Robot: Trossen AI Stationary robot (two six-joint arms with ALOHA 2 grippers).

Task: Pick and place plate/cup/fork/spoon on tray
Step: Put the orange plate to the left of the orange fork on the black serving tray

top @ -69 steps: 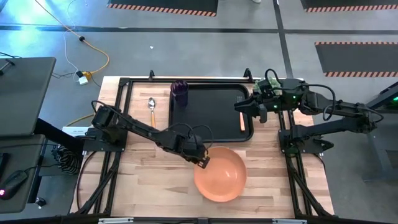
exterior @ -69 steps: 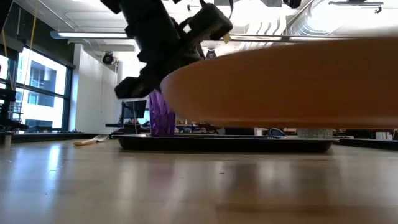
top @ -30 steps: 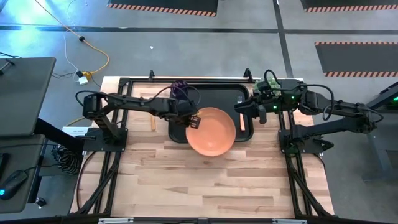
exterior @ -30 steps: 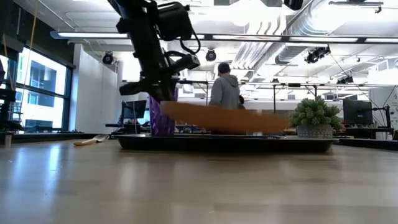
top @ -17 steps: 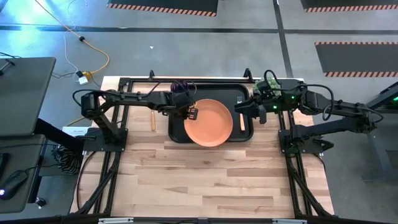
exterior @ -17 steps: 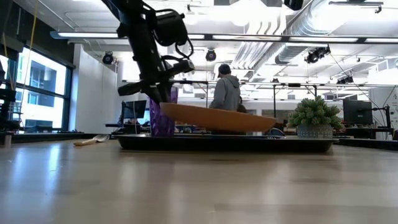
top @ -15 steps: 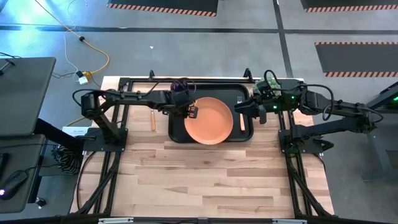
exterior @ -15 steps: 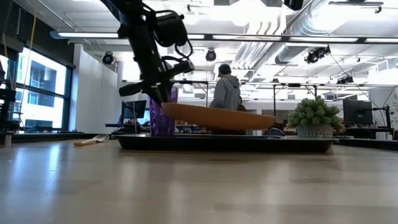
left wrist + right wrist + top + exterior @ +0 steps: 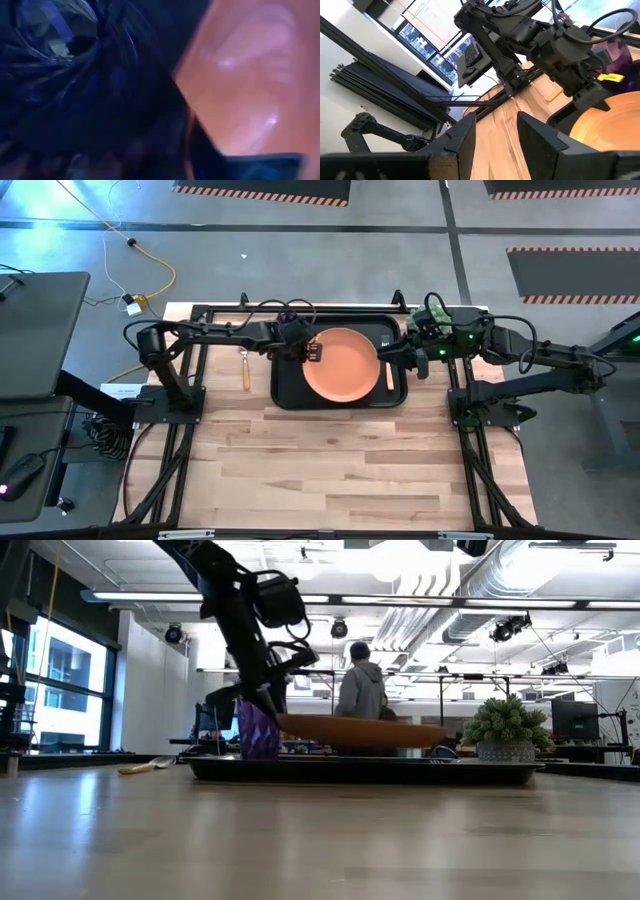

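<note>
High view: the left gripper [image 9: 312, 351] is clamping the left rim of the orange plate [image 9: 341, 366], holding it over the black tray [image 9: 286, 385] at the far side of the wooden desk [image 9: 330, 460]. In the low view the plate [image 9: 362, 729] is tilting slightly, its left edge sitting a little higher than its right, just above the tray [image 9: 360, 771]. The dark purple cup [image 9: 258, 730] is standing on the tray's far left corner, right beside the left gripper and largely hidden under the arm from above. The spoon [image 9: 246, 368] is lying on the desk just left of the tray, its orange handle pointing toward the near side. An orange handle, apparently the fork [image 9: 389, 377], is lying on the tray at its right edge, just beside the plate. The right gripper [image 9: 416, 358] is hovering with its jaws partly open and gripping nothing, at the tray's far right corner. In the low view a person in a grey hoodie [image 9: 362, 688] is standing beyond the desk.
</note>
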